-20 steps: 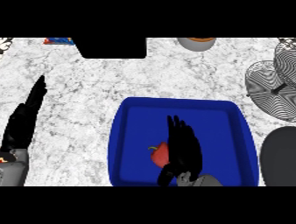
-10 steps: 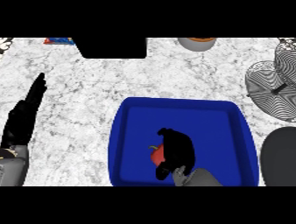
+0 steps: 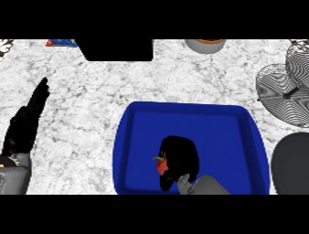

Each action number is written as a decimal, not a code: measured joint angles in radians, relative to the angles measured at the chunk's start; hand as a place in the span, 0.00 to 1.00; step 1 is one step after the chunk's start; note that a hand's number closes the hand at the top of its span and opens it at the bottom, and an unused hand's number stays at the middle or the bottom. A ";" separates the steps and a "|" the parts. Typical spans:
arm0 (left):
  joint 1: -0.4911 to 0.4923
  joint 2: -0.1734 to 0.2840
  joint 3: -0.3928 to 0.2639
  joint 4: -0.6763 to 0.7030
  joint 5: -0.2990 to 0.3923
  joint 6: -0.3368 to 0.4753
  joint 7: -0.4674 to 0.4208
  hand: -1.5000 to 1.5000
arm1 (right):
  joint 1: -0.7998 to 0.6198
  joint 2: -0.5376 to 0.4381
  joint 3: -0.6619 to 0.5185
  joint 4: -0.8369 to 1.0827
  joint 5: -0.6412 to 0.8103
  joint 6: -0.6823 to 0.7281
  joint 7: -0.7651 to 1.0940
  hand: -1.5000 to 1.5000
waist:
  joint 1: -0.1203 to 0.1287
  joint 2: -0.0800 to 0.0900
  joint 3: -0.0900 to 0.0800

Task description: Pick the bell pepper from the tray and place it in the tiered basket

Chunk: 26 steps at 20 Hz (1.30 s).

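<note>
Two black hands show over a grey-white marbled tabletop [image 3: 150, 82]; no brand, label or readable writing appears anywhere. At the near centre, the right hand [image 3: 178, 157] is curled over the bell pepper [image 3: 161, 165], clenched around it inside the blue tray [image 3: 242, 137]. Only a sliver of the pepper shows at the hand's left side: red skin with a small green stem, low in the near-left part of the tray's floor. The tray's raised rim runs on all sides, and blue floor lies bare to the far side and right of the hand. At the near left, the left hand [image 3: 25, 123] rests with straight fingers pointing away, holding nothing. The tiered basket [image 3: 292, 87], a black-and-white wire pattern, stands at the far right, close to the tray, with a narrow strip of marble between them. A dark grey round object [image 3: 299, 164] sits just right of the tray. A grey bowl [image 3: 205, 45] and a black block [image 3: 117, 49] line the far edge.
</note>
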 measured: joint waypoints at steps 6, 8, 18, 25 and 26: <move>0.003 -0.004 0.004 -0.017 0.000 -0.006 0.011 0.50 | -0.085 -0.008 -0.181 0.013 -0.036 -0.075 0.075 1.00 | 0.004 0.007 0.001; 0.000 -0.003 0.007 -0.022 0.000 -0.002 0.011 0.50 | -0.132 -0.036 -0.304 0.049 -0.031 -0.115 0.127 1.00 | -0.001 0.016 0.001; -0.022 -0.003 -0.009 -0.035 -0.005 -0.010 0.002 0.50 | -0.387 -0.249 -0.723 0.215 0.149 -0.286 0.222 1.00 | 0.045 0.047 -0.005; -0.049 -0.018 -0.046 -0.034 -0.014 -0.025 -0.003 0.50 | -0.577 -0.420 -0.845 0.348 0.413 -0.340 0.266 1.00 | 0.103 0.057 -0.007; -0.054 -0.020 -0.051 -0.034 -0.016 -0.026 -0.001 0.50 | -0.601 -0.438 -0.855 0.370 0.454 -0.342 0.274 1.00 | 0.111 0.058 -0.007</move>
